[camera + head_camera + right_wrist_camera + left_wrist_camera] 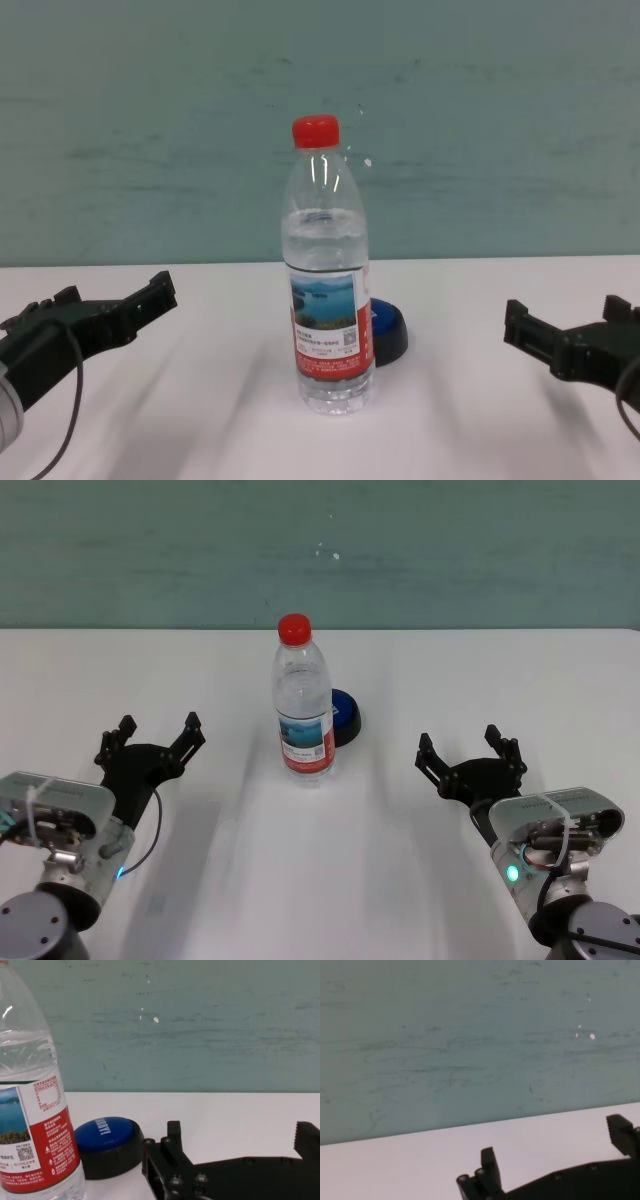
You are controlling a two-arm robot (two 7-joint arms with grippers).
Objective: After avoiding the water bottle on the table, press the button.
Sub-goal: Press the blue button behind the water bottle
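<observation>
Bottle (303,708) upright, cap up, hiding button (345,717); left tool (158,736), right tool (470,752) wide.

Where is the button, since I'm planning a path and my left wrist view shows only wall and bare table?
Observer: The button sits mid-table, just behind the water bottle, peeking out on the bottle's right in the head view.
Operator: Is the bottle upright?
Observer: Yes, upright, with its red cap on.
Operator: Which gripper has the clearer line?
Observer: Probably the right gripper. It is open, and its wrist view shows the button's blue top unobstructed beside the bottle. The left gripper is on the bottle's other side.
</observation>
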